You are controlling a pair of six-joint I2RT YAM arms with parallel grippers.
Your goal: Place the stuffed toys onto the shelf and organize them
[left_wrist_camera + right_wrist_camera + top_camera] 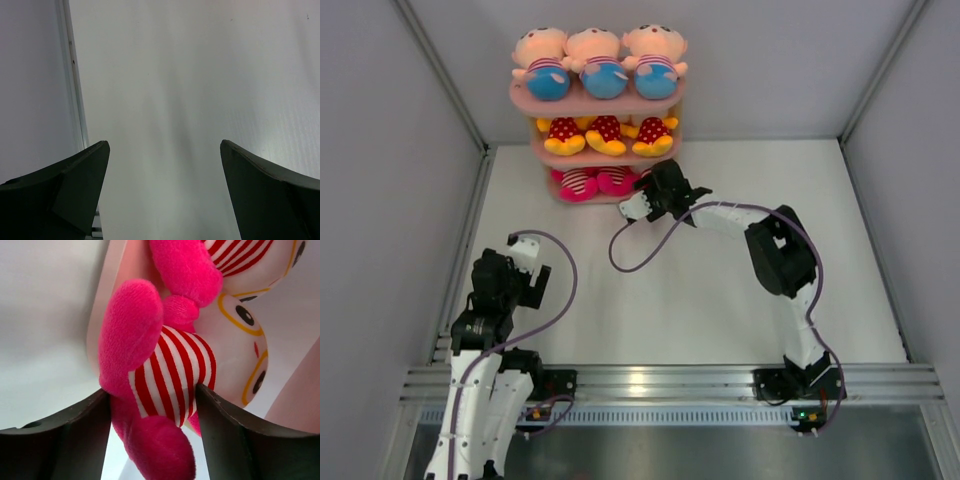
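The pink shelf (523,100) stands at the back of the table. Three peach-headed dolls (604,62) in blue pants sit on its top board, and three yellow-orange toys (607,135) with red dotted bodies sit on the middle board. Pink-striped toys (582,183) lie on the bottom board. My right gripper (655,190) is at the right end of that bottom board, opening around a pink-striped toy (172,375), with its fingers still on either side of its body. Another striped toy (250,260) lies just left of it. My left gripper (527,262) is open and empty over the bare table.
The pink shelf board (125,265) shows close behind the toy between the right gripper's fingers. Grey side walls enclose the table left and right. The right arm's cable (630,262) loops over the middle of the table. In the left wrist view, the left gripper (165,150) sits near the left wall's edge (75,90).
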